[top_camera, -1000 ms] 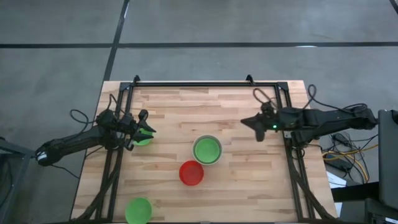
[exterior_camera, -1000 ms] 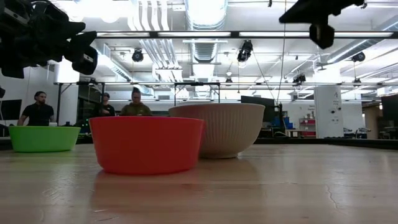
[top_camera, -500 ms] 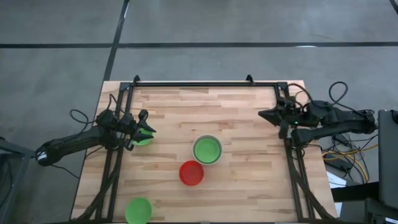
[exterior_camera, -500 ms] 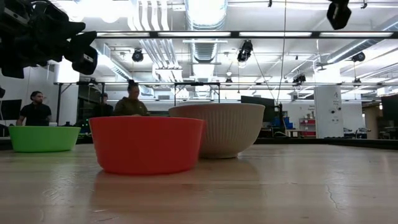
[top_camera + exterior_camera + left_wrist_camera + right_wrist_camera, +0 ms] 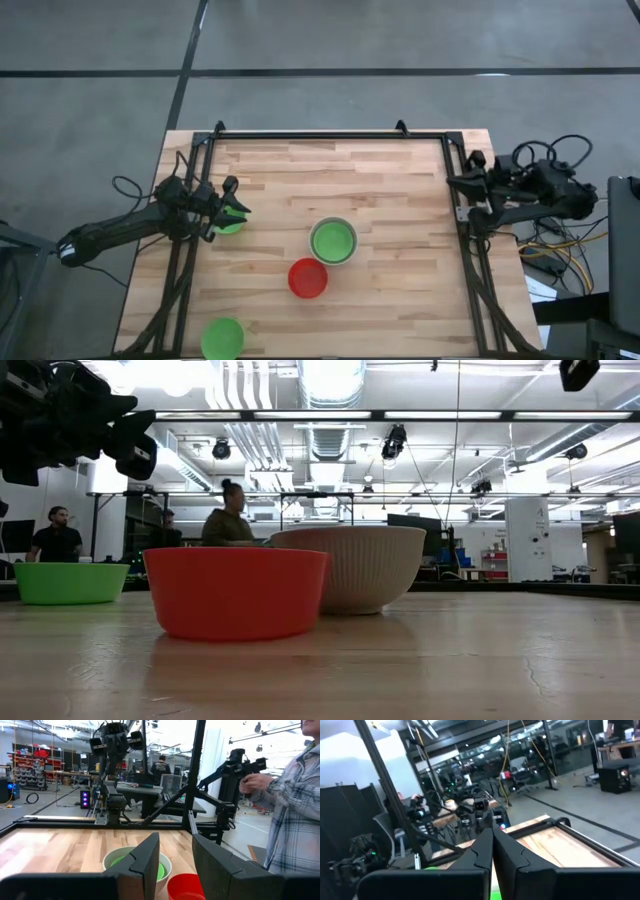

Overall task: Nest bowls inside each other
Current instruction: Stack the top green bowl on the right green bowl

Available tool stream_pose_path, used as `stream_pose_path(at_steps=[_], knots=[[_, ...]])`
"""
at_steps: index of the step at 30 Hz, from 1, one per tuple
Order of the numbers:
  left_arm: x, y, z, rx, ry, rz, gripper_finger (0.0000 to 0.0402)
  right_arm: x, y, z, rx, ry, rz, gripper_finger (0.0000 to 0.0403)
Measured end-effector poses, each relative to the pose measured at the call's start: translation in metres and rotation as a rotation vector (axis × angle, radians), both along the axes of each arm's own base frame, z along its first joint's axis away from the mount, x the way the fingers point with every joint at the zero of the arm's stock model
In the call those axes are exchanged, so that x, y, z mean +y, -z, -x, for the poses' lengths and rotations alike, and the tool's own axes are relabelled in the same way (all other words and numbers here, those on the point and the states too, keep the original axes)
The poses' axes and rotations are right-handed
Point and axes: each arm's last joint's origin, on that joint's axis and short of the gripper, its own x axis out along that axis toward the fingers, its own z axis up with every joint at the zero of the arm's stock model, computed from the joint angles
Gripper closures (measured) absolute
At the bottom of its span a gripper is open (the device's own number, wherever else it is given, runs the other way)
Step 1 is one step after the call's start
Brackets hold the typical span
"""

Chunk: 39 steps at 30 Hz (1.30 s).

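My left hand (image 5: 236, 211) sits at nine o'clock on the table (image 5: 400, 310), fingers spread over a green bowl (image 5: 229, 225) without visibly pinching it; I read it as released, hovering. My right hand (image 5: 452, 183) is clenched on nothing, still moving up and outward at the three o'clock edge.

I count five bowls: three green, one red, one pale. One green already sits nested in the pale bowl (image 5: 333, 241) at table centre. The red bowl (image 5: 307, 278) lies just beside that, toward six o'clock. The third green bowl (image 5: 222, 338) is alone near seven o'clock.

The risks, as I judge them: if I close on the rim off-centre, the light plastic could skate away or tip. Carrying it to centre, a low pass could knock the red bowl. The far green bowl by the table edge could get nudged off.
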Motion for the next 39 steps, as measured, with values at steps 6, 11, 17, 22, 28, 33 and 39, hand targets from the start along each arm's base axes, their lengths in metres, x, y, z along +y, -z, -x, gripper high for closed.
stream_pose_path(at_steps=[6,11,17,22,28,33,39], knots=[[0.000,0.000,0.000,0.000,0.000,0.000,0.0280,-0.001,0.021,0.017,-0.088,-0.045,-0.011,0.0394],[0.000,0.000,0.000,0.001,0.000,0.000,0.0280,-0.001,0.027,0.012,-0.081,-0.046,-0.010,0.0394],[0.000,0.001,0.000,0.008,0.000,0.004,0.0280,0.002,0.036,0.007,-0.069,-0.089,0.016,0.0394],[0.000,0.001,0.000,0.007,0.000,0.003,0.0280,0.004,0.051,-0.005,-0.045,-0.094,0.024,0.0394],[0.000,0.001,0.000,0.007,0.001,0.003,0.0280,0.007,0.072,-0.022,-0.107,-0.113,0.056,0.0394],[0.000,0.001,0.000,0.007,0.001,0.003,0.0280,0.008,0.090,-0.031,-0.105,-0.113,0.056,0.0394],[0.000,0.001,0.000,0.006,0.001,0.003,0.0280,0.009,0.105,-0.038,-0.095,-0.126,0.034,0.0394]])
